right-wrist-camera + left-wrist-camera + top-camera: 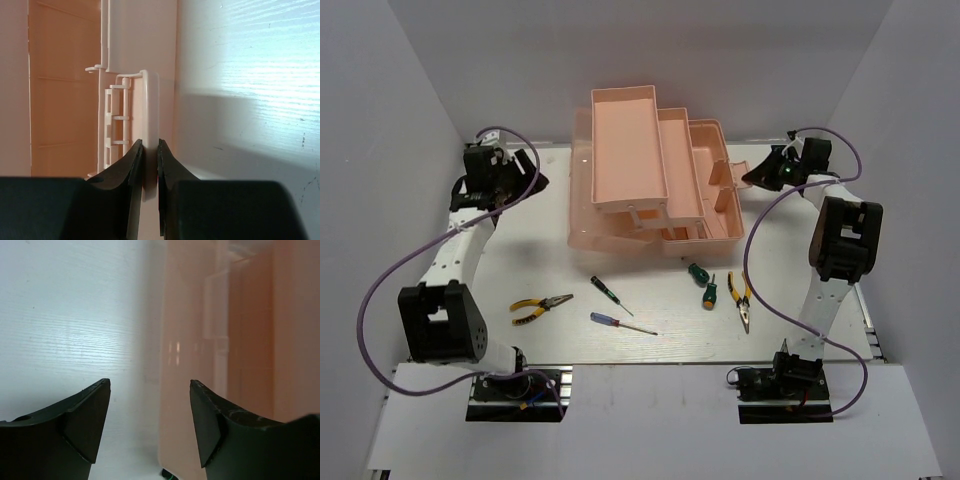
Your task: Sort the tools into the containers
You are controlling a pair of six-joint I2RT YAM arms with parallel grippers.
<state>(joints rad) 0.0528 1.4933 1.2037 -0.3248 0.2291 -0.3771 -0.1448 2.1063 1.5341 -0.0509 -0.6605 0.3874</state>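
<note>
The salmon-pink toolbox (pixel 630 150) stands open at the back middle with its trays fanned out. My right gripper (pixel 752 178) is shut on a thin flap on the toolbox's right side, its jaws pressed on either side of the flap (pixel 150 145). My left gripper (pixel 533 182) is open and empty beside the toolbox's left wall (pixel 215 340), its midpoint (pixel 150 382) over the wall's edge. On the table lie yellow-handled pliers (pixel 540 307), a black-green screwdriver (pixel 610 293), a blue-red screwdriver (pixel 620 322), two stubby green screwdrivers (pixel 697 272) (pixel 709 293) and second pliers (pixel 740 298).
Purple cables (pixel 380 290) loop along both arms. White walls close in the table on the left, right and back. The tools lie in a row between the toolbox and the arm bases (pixel 515 385).
</note>
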